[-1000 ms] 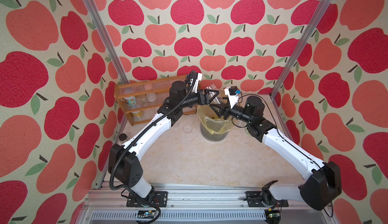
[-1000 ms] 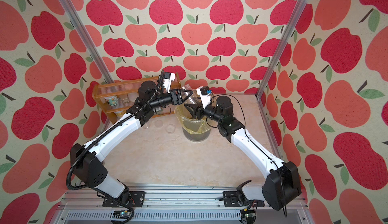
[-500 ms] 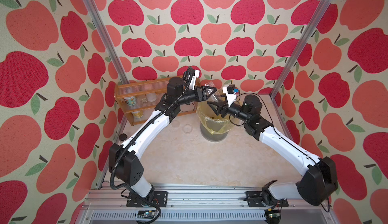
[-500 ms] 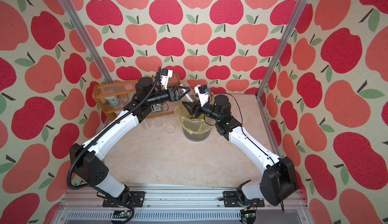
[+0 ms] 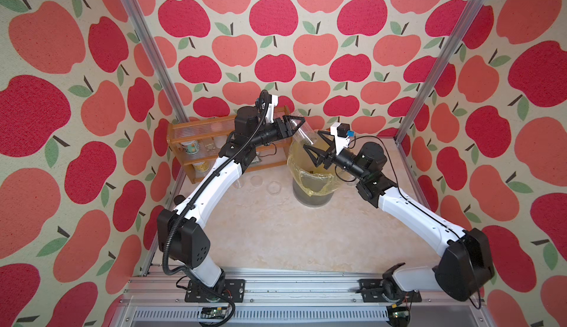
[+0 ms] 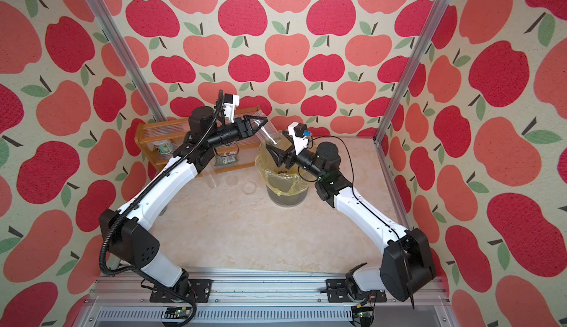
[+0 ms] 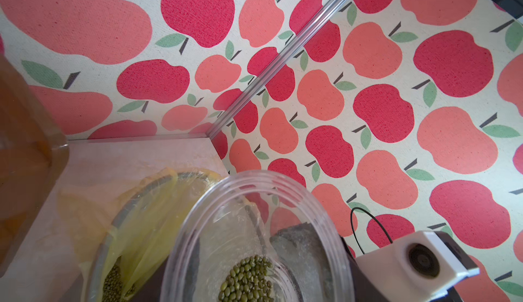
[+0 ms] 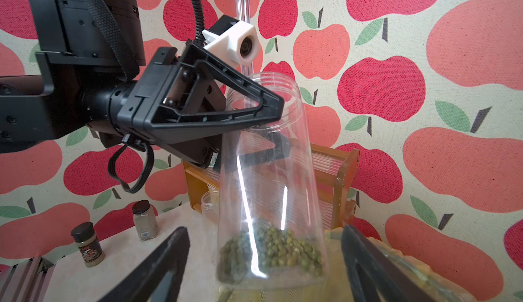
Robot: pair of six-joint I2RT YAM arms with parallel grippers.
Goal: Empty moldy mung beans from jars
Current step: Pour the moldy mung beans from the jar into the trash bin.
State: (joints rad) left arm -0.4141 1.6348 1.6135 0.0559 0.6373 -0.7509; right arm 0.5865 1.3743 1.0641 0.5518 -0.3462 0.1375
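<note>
Left gripper clamped clear jar at its rim, mung beans in its bottom, over yellow-lined bin near desk's back edge. Right gripper had jaws spread either side of jar base, not touching.

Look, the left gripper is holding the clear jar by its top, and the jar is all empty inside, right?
Not quite. The left gripper does hold the clear jar by its top, but the jar is not empty: a small heap of mung beans lies at its bottom. The right wrist view shows them through the clear wall.
</note>
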